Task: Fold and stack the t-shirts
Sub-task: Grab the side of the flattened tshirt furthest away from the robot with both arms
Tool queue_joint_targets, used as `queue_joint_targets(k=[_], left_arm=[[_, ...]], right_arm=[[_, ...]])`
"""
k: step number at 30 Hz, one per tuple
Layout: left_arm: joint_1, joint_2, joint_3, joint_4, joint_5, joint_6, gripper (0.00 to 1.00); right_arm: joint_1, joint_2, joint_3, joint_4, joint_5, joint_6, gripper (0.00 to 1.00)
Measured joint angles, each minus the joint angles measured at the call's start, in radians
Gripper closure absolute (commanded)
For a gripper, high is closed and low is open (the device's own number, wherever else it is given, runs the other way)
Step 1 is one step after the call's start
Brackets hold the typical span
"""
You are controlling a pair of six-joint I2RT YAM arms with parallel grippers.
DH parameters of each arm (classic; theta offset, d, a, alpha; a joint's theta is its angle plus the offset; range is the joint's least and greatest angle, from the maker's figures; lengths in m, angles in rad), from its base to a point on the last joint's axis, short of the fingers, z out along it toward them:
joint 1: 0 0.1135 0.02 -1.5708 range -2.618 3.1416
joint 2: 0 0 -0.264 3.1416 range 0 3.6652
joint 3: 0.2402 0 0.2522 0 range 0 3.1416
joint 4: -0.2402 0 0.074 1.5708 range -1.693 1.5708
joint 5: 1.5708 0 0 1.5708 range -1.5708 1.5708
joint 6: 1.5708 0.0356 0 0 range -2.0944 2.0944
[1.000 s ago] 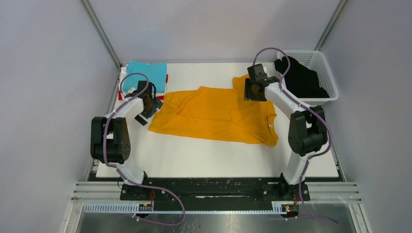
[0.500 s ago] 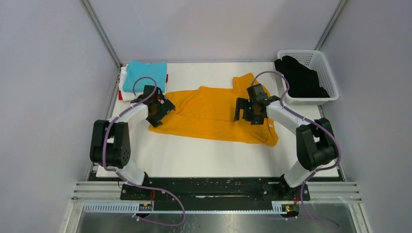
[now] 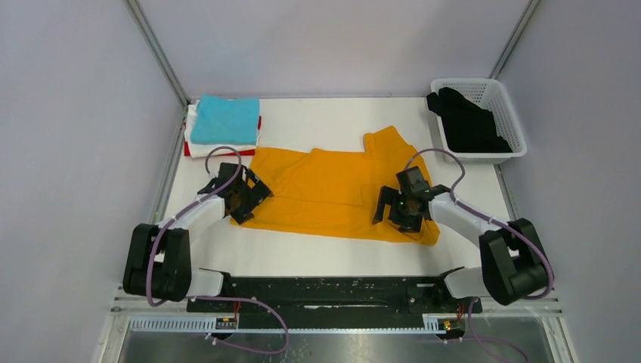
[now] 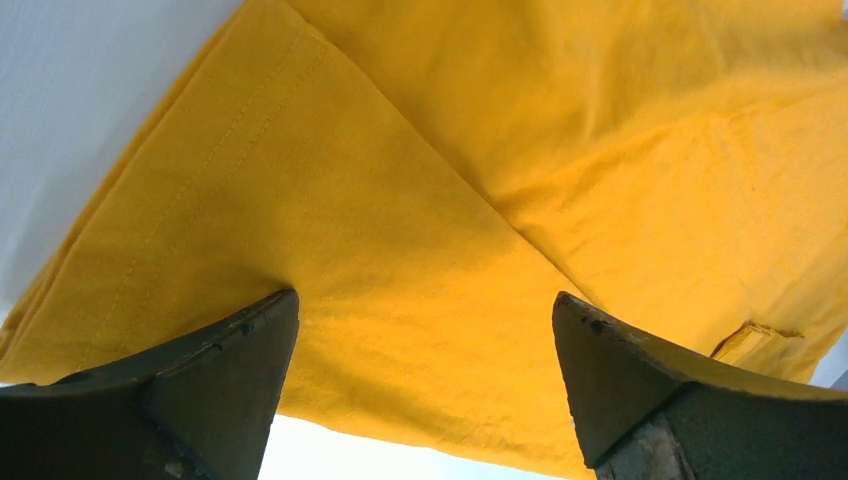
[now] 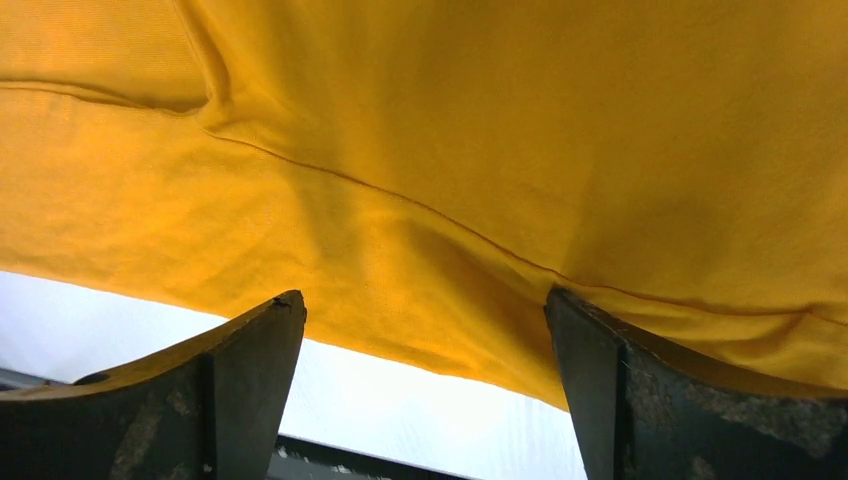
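At the near edge of the mustard-orange t-shirt (image 3: 332, 189), your left gripper (image 3: 243, 195) and right gripper (image 3: 404, 208) both gape wide, one at each end, with nothing pinched. You see the shirt spread and lightly creased mid-table (image 3: 317, 249). A folded turquoise t-shirt (image 3: 225, 121) lies at the far-left corner.

Bare worktop (image 3: 317, 255) strip along lower frame: I can pass there. Flat, low orange shirt (image 3: 332, 189) fills centre. At upper left folded stack (image 3: 224, 121) blocks, basket (image 3: 484, 157) upper right; bare worktop between them, top centre.
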Motion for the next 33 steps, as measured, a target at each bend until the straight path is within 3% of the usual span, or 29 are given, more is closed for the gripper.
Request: queue_joint_targets(k=[9,16,20,25,33], left_arm=[[-0.048,-0.326,-0.175,-0.208,-0.011,-0.029,0.01],[-0.048,-0.400,-0.066,-0.369,-0.082,-0.013,0.01],[-0.045,-0.280,0.142,-0.394,-0.167,0.022,0.01],[-0.025,0.034,0.451,-0.353,-0.245,0.092,0.03],[0.041,0.527,0.794,-0.348,-0.254,0.197,0.14]], right_arm=[[0.000,-0.246,-0.149,-0.163,-0.038,0.002,0.01],[0.000,-0.295,-0.014,-0.243,0.003,-0.035,0.00],[-0.008,-0.239,0.156,-0.218,0.061,-0.047,0.01],[-0.048,-0.021,0.400,-0.175,0.118,-0.059,0.01],[-0.083,0.217,0.549,-0.146,0.148,-0.078,0.00]])
